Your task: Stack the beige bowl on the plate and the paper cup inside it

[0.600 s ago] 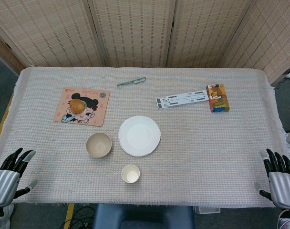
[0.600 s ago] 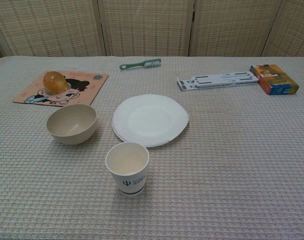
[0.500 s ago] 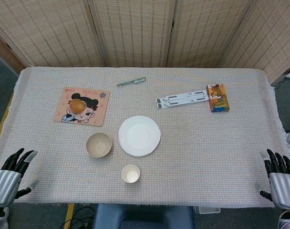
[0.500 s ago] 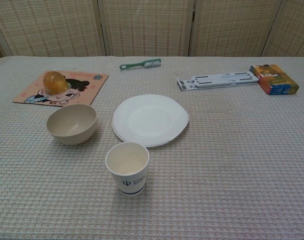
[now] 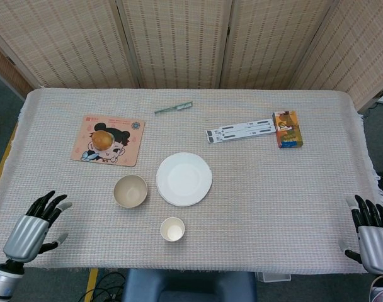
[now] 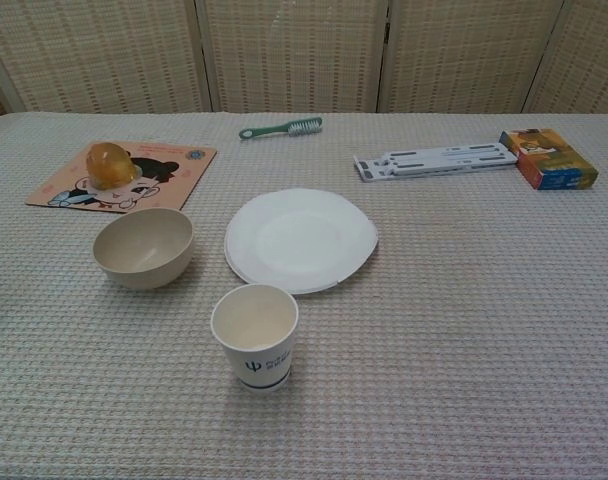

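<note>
My left hand (image 5: pixel 34 225) hovers over the near-left corner of the table (image 5: pixel 292 189), fingers spread and holding nothing, well apart from every object. My right hand (image 5: pixel 373 229) sits at the near-right edge, its fingers likewise apart and empty, partly cut off by the frame. Neither hand appears in the chest view.

Toward the middle of the cloth-covered table, the beige bowl (image 5: pixel 130 190) stands upright and empty, just beside the left edge of the white plate (image 5: pixel 184 178); from the chest view the bowl (image 6: pixel 144 247) and the plate (image 6: pixel 300 240) look almost touching, though I cannot tell whether they meet. The plate lies flat with nothing on it. The paper cup (image 5: pixel 172 229) stands upright on the cloth nearer to me than both, between bowl and plate; in the chest view the cup (image 6: pixel 255 335) shows a dark printed mark and an empty interior.

Farther back on the left, a cartoon-printed mat (image 5: pixel 108 139) carries a round orange object (image 5: pixel 103 139). A green brush (image 5: pixel 173 107) lies near the far edge. To the right, a white slotted bar (image 5: pixel 240 131) lies at a slight angle, its end just beside a colourful box (image 5: pixel 287 129). Woven screens (image 5: pixel 179 38) stand behind the table.
</note>
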Available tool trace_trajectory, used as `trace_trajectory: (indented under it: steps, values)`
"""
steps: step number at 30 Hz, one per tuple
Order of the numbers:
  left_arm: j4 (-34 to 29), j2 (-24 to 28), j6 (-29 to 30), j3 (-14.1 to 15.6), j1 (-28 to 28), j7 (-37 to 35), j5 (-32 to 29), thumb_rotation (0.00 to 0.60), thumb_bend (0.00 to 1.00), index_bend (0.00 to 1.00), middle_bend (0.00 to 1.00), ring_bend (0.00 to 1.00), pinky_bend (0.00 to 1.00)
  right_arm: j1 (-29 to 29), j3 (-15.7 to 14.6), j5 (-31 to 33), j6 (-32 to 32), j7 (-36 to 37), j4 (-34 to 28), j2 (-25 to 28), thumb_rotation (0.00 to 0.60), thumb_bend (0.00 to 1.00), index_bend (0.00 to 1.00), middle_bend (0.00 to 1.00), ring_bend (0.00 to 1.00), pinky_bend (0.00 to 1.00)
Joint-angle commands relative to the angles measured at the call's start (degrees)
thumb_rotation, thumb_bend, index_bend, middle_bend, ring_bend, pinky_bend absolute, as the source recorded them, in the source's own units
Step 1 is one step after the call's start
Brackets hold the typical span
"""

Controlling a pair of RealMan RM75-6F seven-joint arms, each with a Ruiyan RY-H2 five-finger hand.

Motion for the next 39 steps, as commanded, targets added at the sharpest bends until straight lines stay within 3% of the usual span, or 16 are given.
trace_trajectory:
  steps: [1, 12, 27, 39]
  values:
    - [0.4, -1.9, -3.0, -0.8, -2.6, 0.2, 0.3, 0.600, 0.26, 0.29, 0.16, 0.00, 0.17, 0.4, 0.3, 0.6, -0.5, 0.4, 0.1, 0.0, 0.600, 0.23, 0.00, 0.00, 0.00, 0.00]
    - [1.0, -7.1, -7.5, -2.4, -7.8, 1.2, 0.1, 0.600, 0.26, 0.38, 0.16, 0.00, 0.17, 2.1, 0.8, 2.5, -4.2, 2.2, 0.7, 0.6, 0.600, 0.23, 0.00, 0.00, 0.00, 0.00]
    - [9.7, -17.4, -14.0, -5.4, -15.1, 1.2, -4.0, 0.600, 0.26, 0.46, 0.16, 0.00, 0.17, 4.3, 1.8, 5.6, -8.8, 9.3, 2.2, 3.3, 0.600, 0.23, 0.00, 0.00, 0.00, 0.00]
    - [15.8, -21.6, -15.1, -5.1, -17.9, -1.1, -5.4, 0.600, 0.26, 0.49, 0.16, 0.00, 0.16, 4.5, 2.0, 6.2, -9.2, 13.0, 2.7, 4.9, 0.600, 0.23, 0.00, 0.00, 0.00, 0.00]
